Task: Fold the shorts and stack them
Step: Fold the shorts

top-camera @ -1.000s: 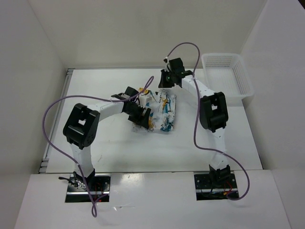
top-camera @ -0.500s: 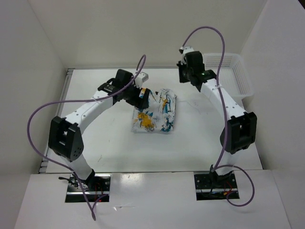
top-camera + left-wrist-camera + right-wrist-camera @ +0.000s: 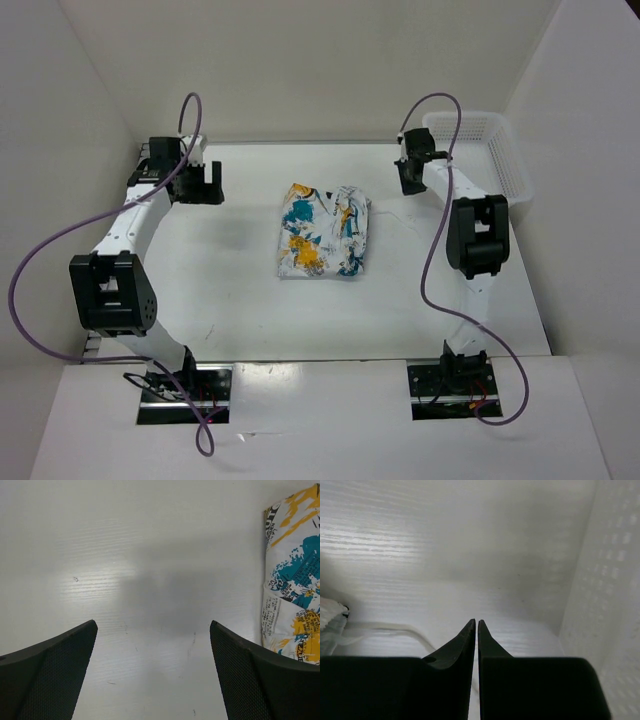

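The shorts [image 3: 323, 232] lie folded in a compact rectangle at the middle of the table, white with yellow, teal and black print. Neither gripper touches them. My left gripper [image 3: 200, 188] hovers at the back left, well to the left of the shorts, and stands wide open. In the left wrist view the left gripper [image 3: 153, 623] has only bare table between its fingers, and the shorts [image 3: 294, 580] show at the right edge. My right gripper [image 3: 410, 185] is at the back right of the shorts. In the right wrist view the right gripper [image 3: 476, 622] is shut and holds nothing.
A white mesh basket [image 3: 516, 165] stands at the back right corner; its wall [image 3: 615, 580] fills the right side of the right wrist view. A thin white cord [image 3: 395, 628] lies on the table to the right of the shorts. White walls enclose the table.
Both arms have drawn back from the shorts. The left one swung to the back left and opened wide; the right one moved right toward the basket, still shut. The shorts lie folded and free.
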Available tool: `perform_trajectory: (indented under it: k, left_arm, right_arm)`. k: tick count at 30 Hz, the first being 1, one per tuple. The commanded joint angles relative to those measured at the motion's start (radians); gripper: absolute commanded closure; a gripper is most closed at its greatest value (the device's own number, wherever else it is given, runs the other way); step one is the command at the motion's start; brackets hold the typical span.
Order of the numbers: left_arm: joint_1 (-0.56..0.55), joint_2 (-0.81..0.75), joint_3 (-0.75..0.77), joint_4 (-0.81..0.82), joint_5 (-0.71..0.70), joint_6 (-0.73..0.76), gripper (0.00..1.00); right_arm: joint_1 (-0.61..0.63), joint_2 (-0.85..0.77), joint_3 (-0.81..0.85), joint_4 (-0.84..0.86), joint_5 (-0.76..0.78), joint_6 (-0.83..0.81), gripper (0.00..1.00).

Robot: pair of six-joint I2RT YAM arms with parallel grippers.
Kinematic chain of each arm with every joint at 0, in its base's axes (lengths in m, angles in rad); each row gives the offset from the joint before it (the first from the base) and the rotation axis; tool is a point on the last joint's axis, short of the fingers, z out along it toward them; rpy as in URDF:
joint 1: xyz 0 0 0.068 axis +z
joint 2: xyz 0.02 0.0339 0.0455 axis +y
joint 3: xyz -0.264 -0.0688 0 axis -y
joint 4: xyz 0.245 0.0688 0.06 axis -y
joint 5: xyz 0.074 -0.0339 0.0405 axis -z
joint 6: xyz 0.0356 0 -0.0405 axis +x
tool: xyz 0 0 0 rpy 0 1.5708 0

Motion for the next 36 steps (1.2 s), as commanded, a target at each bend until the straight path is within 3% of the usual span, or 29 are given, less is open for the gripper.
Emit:
perform_trajectory:
  k: [1, 11, 15, 22, 26, 29, 36]
  left_arm:
    - [-0.008, -0.006, -0.021, 0.013, 0.024, 0.016, 0.00]
    - [0.002, -0.006, 0.003, 0.004, -0.018, 0.025, 0.00]
    - [0.002, -0.015, 0.013, 0.004, -0.047, 0.035, 0.00]
    - [0.035, -0.026, 0.013, 0.004, -0.036, 0.035, 0.00]
    - [0.044, -0.035, 0.013, 0.004, -0.027, 0.035, 0.00]
    - [0.045, -0.046, 0.013, 0.004, -0.018, 0.035, 0.00]
    - [0.063, -0.077, -0.006, 0.004, 0.004, 0.025, 0.00]
  right_arm:
    - [0.033, 0.064, 0.067, 0.013, -0.039, -0.056, 0.92]
    - [0.051, 0.127, -0.039, 0.007, 0.035, -0.056, 0.92]
    - [0.051, 0.063, -0.171, -0.025, 0.024, -0.042, 0.92]
    - [0.192, -0.109, -0.400, -0.084, -0.138, -0.039, 0.92]
    - [0.412, -0.183, -0.442, -0.084, -0.177, -0.073, 0.93]
    - [0.450, -0.212, -0.452, -0.088, -0.247, -0.042, 0.95]
    - [0.459, -0.334, -0.527, -0.122, -0.194, -0.057, 0.97]
